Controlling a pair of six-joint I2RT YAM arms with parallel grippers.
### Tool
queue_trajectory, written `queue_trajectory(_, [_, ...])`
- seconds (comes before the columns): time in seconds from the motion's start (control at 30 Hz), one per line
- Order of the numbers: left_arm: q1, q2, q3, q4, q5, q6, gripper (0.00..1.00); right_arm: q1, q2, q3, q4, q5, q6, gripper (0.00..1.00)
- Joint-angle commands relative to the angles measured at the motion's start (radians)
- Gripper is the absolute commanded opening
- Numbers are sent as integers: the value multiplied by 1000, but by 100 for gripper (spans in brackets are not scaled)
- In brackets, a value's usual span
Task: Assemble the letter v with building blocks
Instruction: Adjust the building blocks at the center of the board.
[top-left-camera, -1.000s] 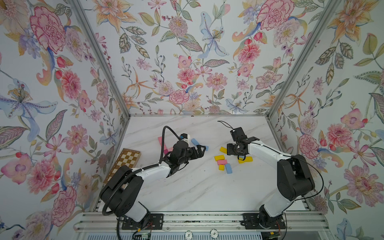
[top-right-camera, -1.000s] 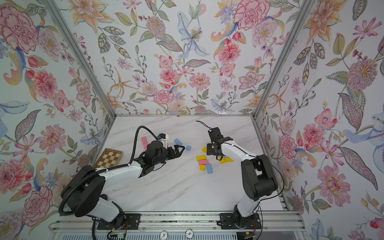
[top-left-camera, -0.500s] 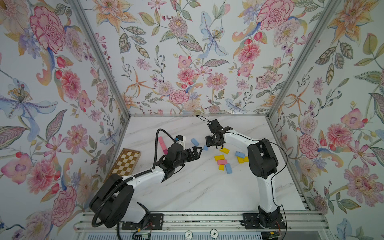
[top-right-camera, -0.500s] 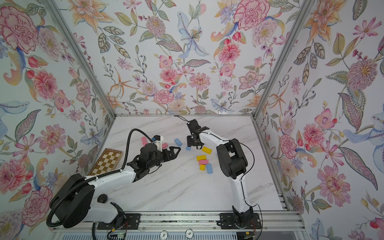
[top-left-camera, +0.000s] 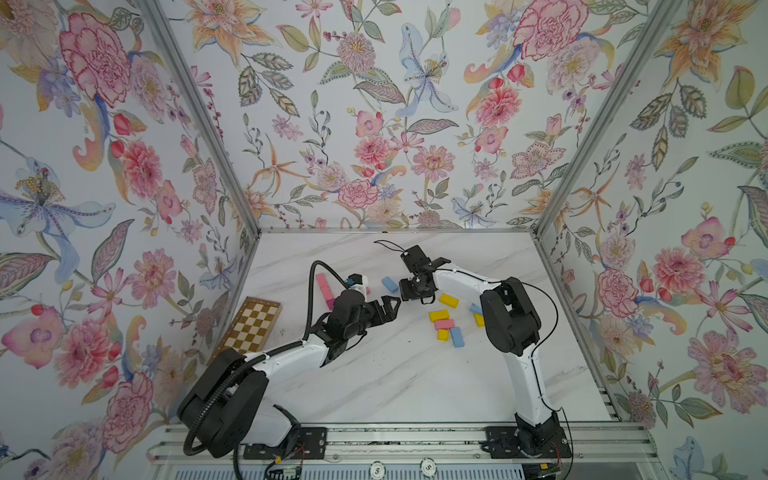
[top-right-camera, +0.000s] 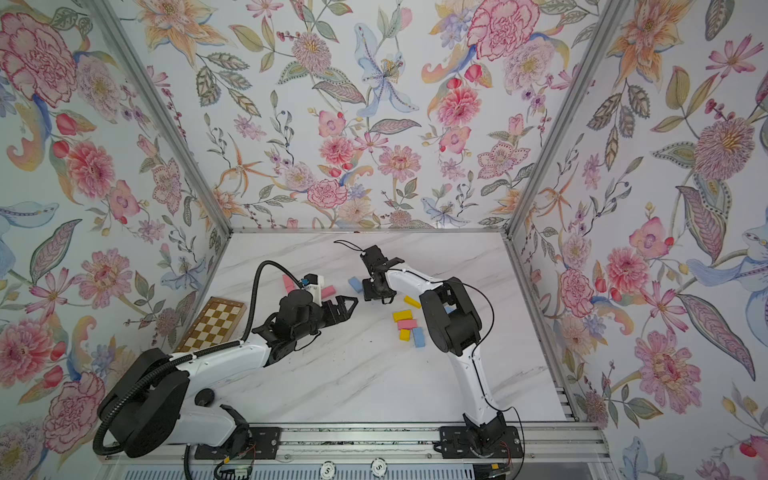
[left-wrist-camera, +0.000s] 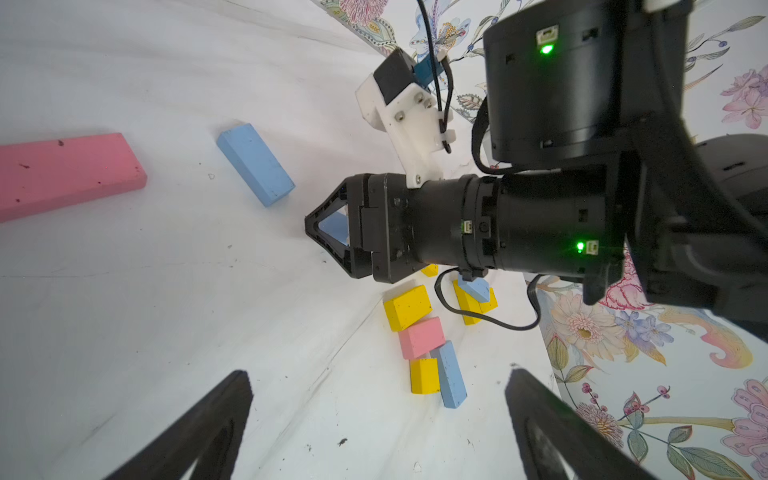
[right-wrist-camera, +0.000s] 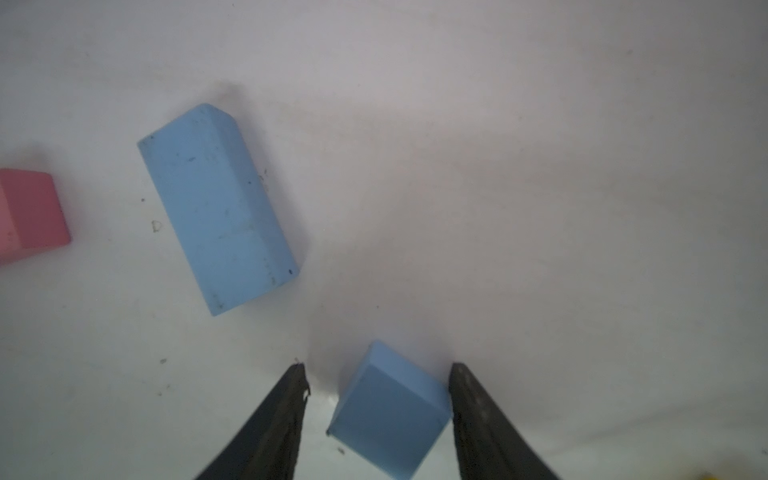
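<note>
Since a second ago the right arm (top-left-camera: 461, 284) has swung away from the yellow blocks toward the middle of the worktop (top-left-camera: 395, 382), while the left arm (top-left-camera: 291, 357) has hardly shifted at its tip. Now the right jaws reach down to the worktop with a small blue cube (right-wrist-camera: 390, 415) between them. They are partly closed, one finger (right-wrist-camera: 478, 415) touching a corner of the cube and the other finger (right-wrist-camera: 270, 424) a gap away from it, so nothing is clamped. The cube rests on the worktop, hidden under the jaws in both top views. Near it, apart from it, lies an oblong blue block (right-wrist-camera: 216, 208), flat on its broad face, and farther off a long pink block (left-wrist-camera: 62, 174). The left jaws are spread wide and hold nothing. They hover over bare worktop, pointing at the right jaws, close but not touching. A checkered board (top-left-camera: 251, 322) lies by the left wall. Beside the right arm's elbow four blocks lie bunched, touching one another: a yellow block (top-left-camera: 439, 315), a pink block (top-left-camera: 444, 324), a small yellow cube (top-left-camera: 443, 334) and a blue block (top-left-camera: 456, 336). Another yellow brick (top-left-camera: 449, 300) lies alone on their back-wall side.
</note>
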Motion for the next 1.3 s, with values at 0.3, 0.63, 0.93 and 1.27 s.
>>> queue_trajectory(0.3, [12,-13,-11,21,-3,-9,99,-89,-248,-399,-14,75,-1,35])
queue_trajectory(0.63, [3,79,35,89,45,-35,99,-118,-426,-641,-28,82,-48,38])
queue_trajectory(0.93, [-2,88,37,81,38,-33,99,-78,-353,-438,-49,73,-35,47])
queue_trajectory(1.27, [-1,22,-10,56,5,-31,99,-76,-288,-278,-85,62,-26,65])
